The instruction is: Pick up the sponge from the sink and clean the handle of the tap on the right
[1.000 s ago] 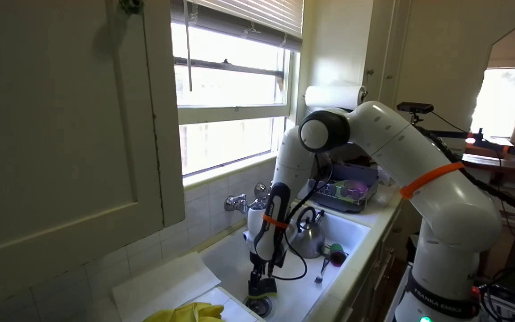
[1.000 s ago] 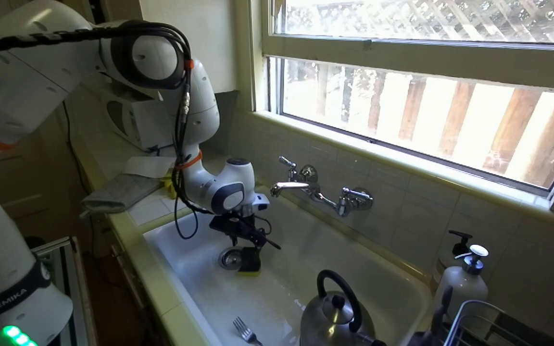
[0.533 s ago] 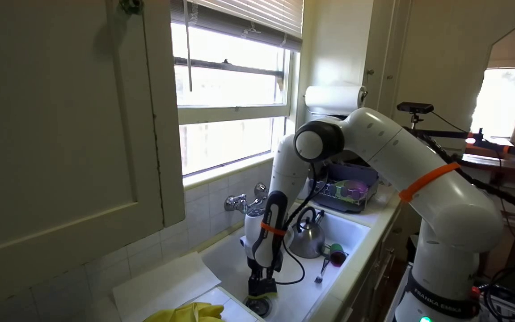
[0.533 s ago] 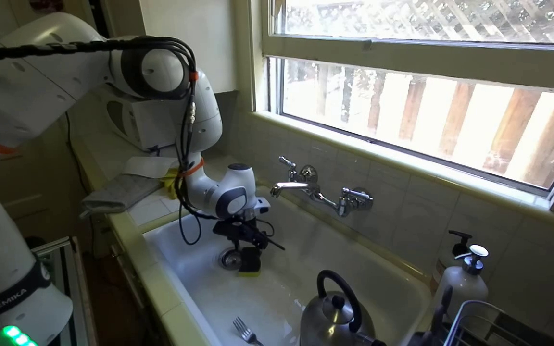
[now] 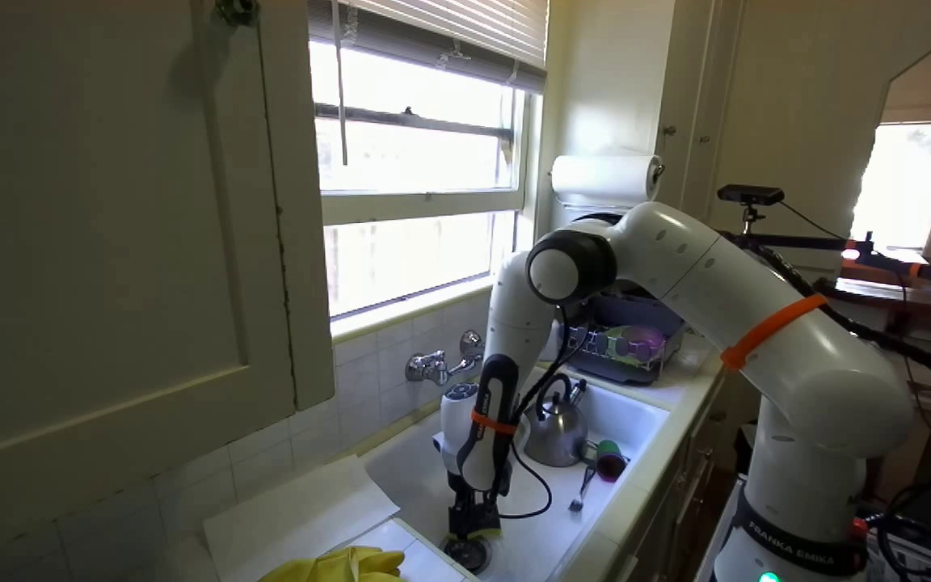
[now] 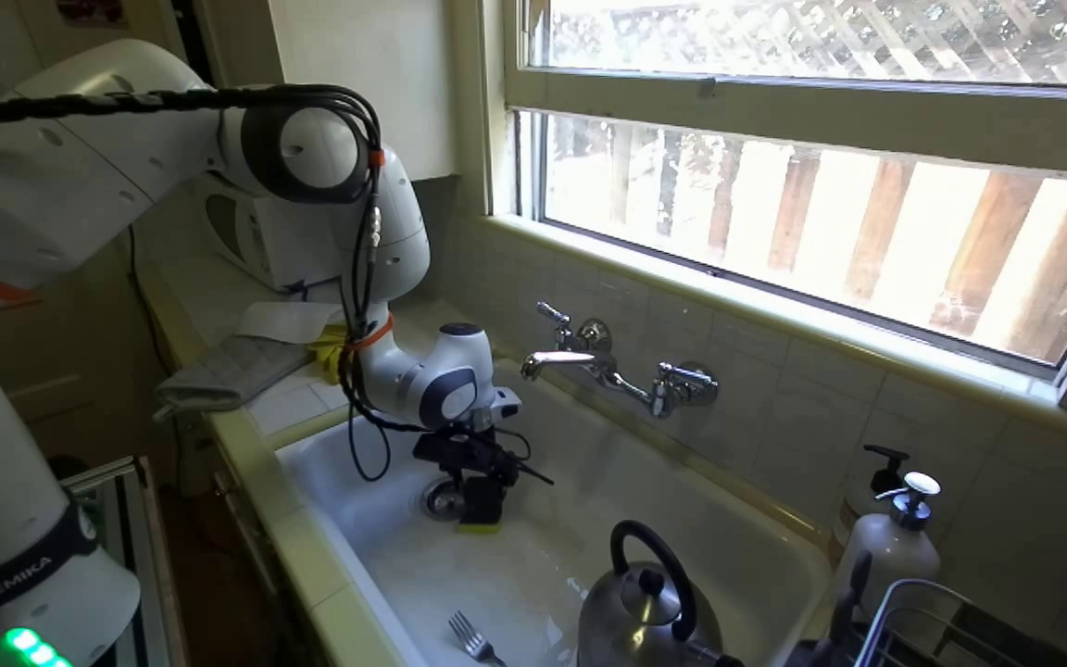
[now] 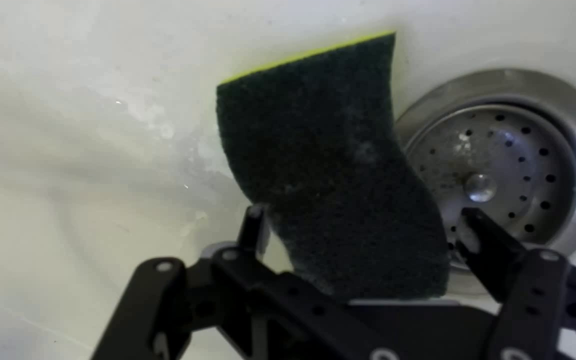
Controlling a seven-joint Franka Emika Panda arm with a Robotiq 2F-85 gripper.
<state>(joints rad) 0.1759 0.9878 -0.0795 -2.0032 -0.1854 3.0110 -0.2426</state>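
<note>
While gripper (image 7: 363, 212) jaws stand wide, sponge (image 7: 313, 135) partly btwn, dk green, wavy-sided, w/ thin yellow edge, in sink (image 7: 93, 115)

White sink (image 6: 506, 574): dark green sponge (image 7: 328, 165) lying at edge of metal drain (image 7: 503, 170); steel kettle (image 5: 558, 436) upright, well apart; 1 fork (image 5: 581, 491) near kettle; 1 cup (image 5: 609, 463) beside fork.

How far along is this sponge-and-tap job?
Looks done: the gripper is at the sponge, open jaws on either side. Under way: the grasp, not yet closed; the sponge lies in the sink by the drain. To do: gripping and lifting it, then wiping the right-hand handle of the tap, untouched in an exterior view.
</note>
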